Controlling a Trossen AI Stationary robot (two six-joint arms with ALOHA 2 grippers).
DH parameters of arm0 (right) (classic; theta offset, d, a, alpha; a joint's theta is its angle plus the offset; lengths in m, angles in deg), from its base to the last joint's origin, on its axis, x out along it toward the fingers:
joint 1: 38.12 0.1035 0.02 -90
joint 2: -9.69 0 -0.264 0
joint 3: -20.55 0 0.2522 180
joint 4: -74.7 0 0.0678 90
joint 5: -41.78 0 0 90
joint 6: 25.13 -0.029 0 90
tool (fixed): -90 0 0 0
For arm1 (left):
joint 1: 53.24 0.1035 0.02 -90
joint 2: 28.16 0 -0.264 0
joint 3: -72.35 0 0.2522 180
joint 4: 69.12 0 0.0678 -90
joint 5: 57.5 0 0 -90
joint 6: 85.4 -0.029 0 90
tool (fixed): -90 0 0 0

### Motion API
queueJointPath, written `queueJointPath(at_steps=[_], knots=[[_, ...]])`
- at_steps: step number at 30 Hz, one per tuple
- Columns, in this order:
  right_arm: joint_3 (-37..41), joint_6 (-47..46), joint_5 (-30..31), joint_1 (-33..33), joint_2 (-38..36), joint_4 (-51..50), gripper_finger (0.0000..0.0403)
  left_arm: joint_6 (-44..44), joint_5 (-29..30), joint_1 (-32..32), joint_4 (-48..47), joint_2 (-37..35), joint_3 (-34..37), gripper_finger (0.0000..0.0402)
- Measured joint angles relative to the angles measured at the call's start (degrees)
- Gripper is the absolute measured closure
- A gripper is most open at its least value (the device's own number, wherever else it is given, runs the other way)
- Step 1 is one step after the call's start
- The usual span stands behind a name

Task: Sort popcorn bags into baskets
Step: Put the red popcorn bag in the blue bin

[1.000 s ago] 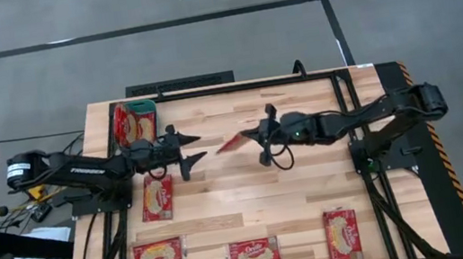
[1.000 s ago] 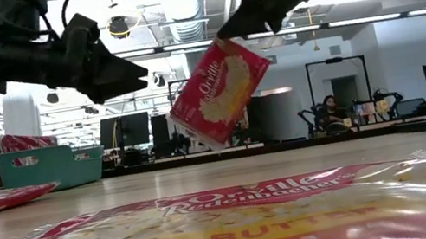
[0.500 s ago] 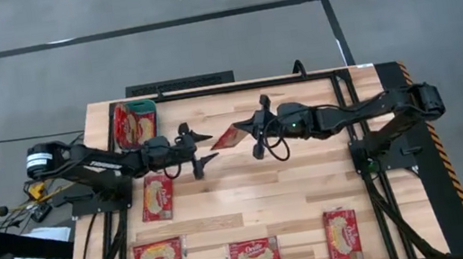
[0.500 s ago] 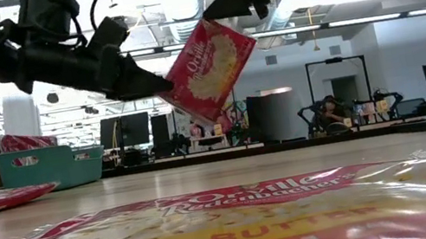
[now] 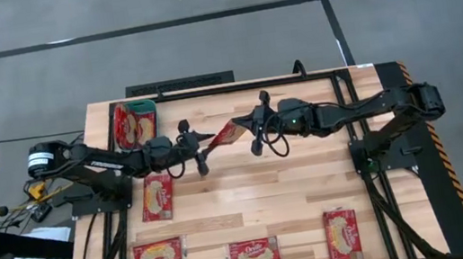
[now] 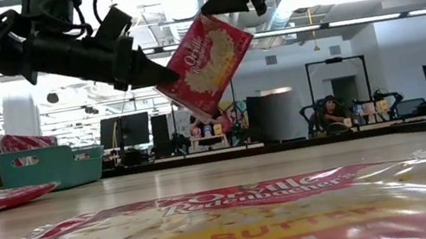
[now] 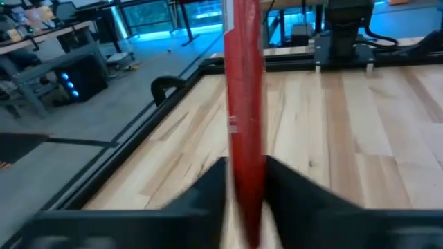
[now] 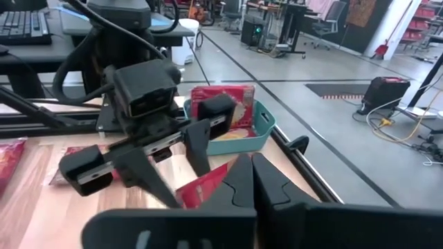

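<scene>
As arms meet midair, right claw pinches bag [image 5: 228,134], left claw closes on it.

You have one flat red popcorn packet [image 5: 227,135] with a cream-yellow oval picture and white lettering up in the air near the table's centre, tilted with one corner down; in the low view [image 6: 208,63] it hangs well above the wood. The small teal-green rectangular plastic bin [image 5: 134,123] with rounded corners sits at about ten o'clock on the table and already holds red packets [image 5: 135,125]. Another packet [image 5: 157,197] lies flat at about eight o'clock, lengthwise. Three more lie flat along the near edge: one at seven o'clock [image 5: 159,257], one at six o'clock [image 5: 254,257], one at five o'clock [image 5: 342,234].
</scene>
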Motion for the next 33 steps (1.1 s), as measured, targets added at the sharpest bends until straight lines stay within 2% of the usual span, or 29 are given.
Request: queueJointPath(at_steps=[2,3,6,10,13,20,23,25,28,31,33], knots=[[0.00,0.00,-0.01,0.00,0.00,0.12,0.0401,-0.45,-1.11,0.33,-0.04,0.00,0.00,0.0365],[0.00,0.01,-0.01,-0.01,0.00,0.18,0.0400,-0.49,-1.74,0.49,-0.02,0.00,0.00,0.0381],[0.00,-1.03,-0.01,-0.02,0.00,0.19,0.0396,-0.76,-1.82,0.59,-0.58,-0.59,0.00,0.0386],[0.00,-8.20,1.02,-0.70,-0.09,-2.49,0.0365,-0.66,3.98,0.57,-7.23,-5.66,0.00,0.0394],[0.00,-12.23,3.18,-1.42,-0.09,-6.76,0.0323,4.01,11.98,0.68,-18.48,-13.31,0.00,0.0394],[0.45,-20.78,11.62,-2.03,-0.07,-14.79,0.0226,13.88,30.29,2.79,-50.14,-36.43,0.00,0.0396],[1.09,-21.54,12.35,-2.46,-0.07,-15.00,0.0198,20.41,35.14,5.29,-63.61,-44.77,0.00,0.0396],[1.09,-21.97,12.37,-2.49,-0.04,-14.96,0.0186,25.02,34.64,7.28,-70.36,-49.24,0.00,0.0396],[1.09,-21.94,12.28,-2.45,-0.04,-14.82,0.0178,30.10,30.55,10.72,-78.23,-53.90,-0.10,0.0396],[1.09,-21.94,12.26,-2.43,-0.04,-14.80,0.0177,35.54,26.91,14.52,-86.58,-55.22,-2.23,0.0395],[1.09,-21.94,12.26,-2.44,-0.04,-14.81,0.0180,37.50,26.10,16.66,-88.85,-54.79,-3.56,0.0395]])
